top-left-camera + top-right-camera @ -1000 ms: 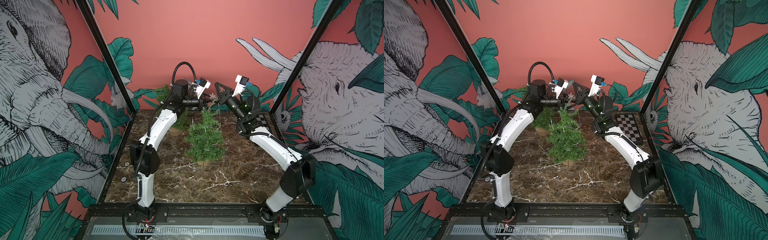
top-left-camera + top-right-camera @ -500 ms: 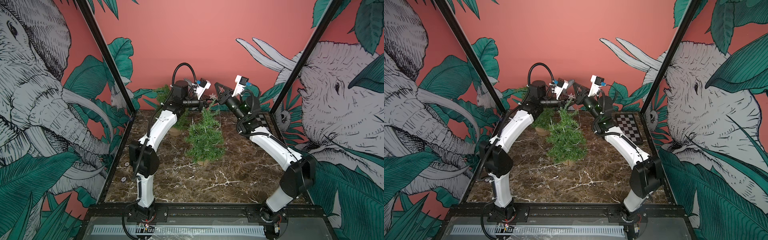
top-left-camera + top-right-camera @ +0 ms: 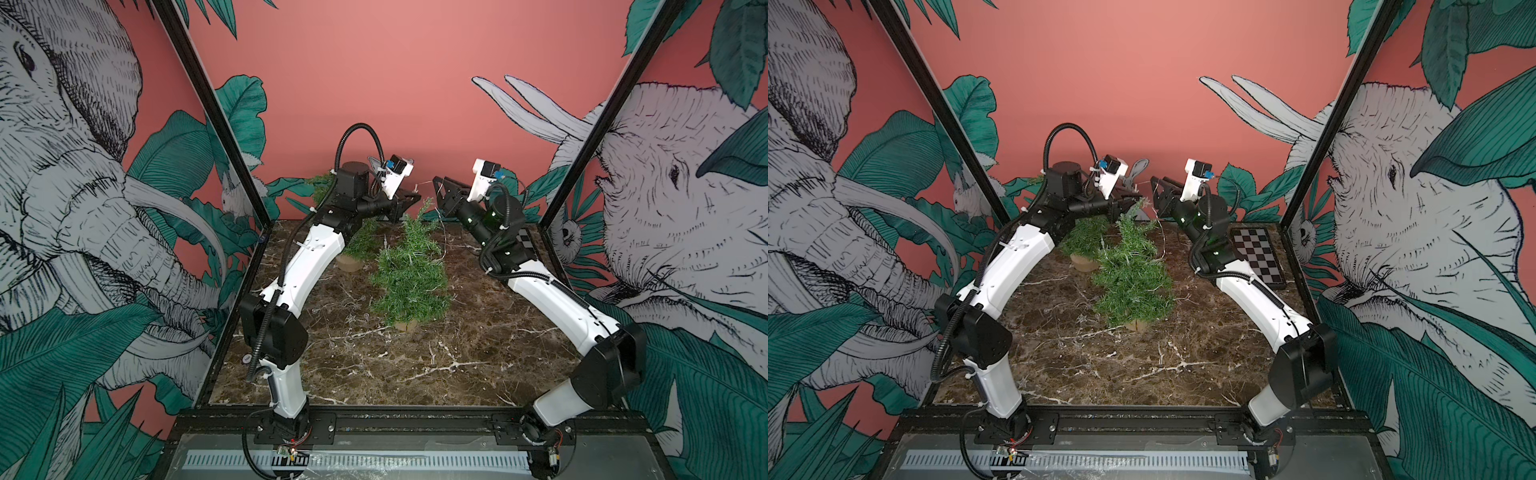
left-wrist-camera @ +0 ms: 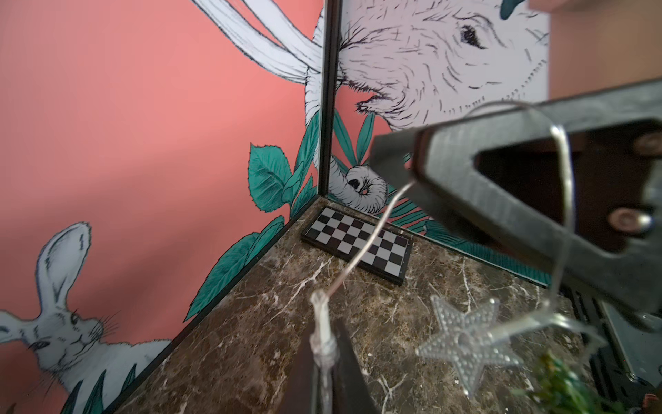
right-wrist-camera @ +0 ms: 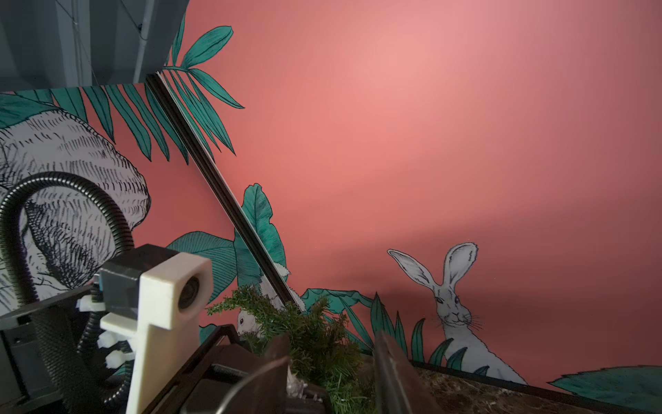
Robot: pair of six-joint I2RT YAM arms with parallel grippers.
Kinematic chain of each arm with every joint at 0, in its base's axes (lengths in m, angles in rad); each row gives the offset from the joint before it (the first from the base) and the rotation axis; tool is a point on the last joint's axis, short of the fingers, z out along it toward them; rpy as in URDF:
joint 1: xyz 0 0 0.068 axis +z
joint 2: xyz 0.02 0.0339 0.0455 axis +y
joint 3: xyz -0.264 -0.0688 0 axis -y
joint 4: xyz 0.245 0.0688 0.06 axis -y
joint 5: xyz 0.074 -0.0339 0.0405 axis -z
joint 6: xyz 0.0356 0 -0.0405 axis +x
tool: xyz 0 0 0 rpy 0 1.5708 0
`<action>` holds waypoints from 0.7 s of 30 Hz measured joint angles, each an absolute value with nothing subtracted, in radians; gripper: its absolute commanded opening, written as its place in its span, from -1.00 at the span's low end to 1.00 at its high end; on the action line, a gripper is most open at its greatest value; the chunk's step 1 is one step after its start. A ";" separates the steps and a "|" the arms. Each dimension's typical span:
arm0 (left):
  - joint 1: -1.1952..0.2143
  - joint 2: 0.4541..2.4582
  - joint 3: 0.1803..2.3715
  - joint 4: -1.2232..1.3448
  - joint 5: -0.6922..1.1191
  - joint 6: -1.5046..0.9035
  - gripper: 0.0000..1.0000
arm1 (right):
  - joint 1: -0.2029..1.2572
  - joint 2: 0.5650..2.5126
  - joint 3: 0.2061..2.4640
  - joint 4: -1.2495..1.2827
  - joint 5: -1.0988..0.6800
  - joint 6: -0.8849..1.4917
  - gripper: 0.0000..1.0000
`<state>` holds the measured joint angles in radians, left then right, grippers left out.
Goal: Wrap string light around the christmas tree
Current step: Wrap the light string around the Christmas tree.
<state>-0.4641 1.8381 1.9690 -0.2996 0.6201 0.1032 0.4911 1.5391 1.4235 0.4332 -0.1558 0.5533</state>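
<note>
String light [image 4: 360,251] runs sideways from the clamping left gripper [image 4: 324,358] to the right gripper [image 4: 408,161], jaws parted.

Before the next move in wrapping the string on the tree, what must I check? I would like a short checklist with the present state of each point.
1. Left claw shut on string: ok.
2. Right claw open: ok.
3. String free of right claw: not ok; a loop seems to lie over it in the left wrist view.
4. Front tree upright: ok.
5. Star clear of branches: cannot tell.
</note>
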 measured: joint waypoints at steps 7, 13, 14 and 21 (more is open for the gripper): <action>-0.464 1.834 1.996 -0.406 0.467 0.160 -1.00 | 0.491 1.507 1.404 0.330 -0.149 0.500 -0.13; -0.464 1.834 1.998 -0.437 0.365 0.173 -1.00 | 0.491 1.448 1.359 0.244 -0.126 0.463 -0.09; -0.464 1.834 1.998 -0.444 0.345 0.174 -1.00 | 0.491 1.436 1.359 0.222 -0.122 0.457 -0.07; -0.464 1.834 2.003 -0.482 0.238 0.196 -1.00 | 0.491 1.306 1.323 0.105 -0.068 0.403 0.06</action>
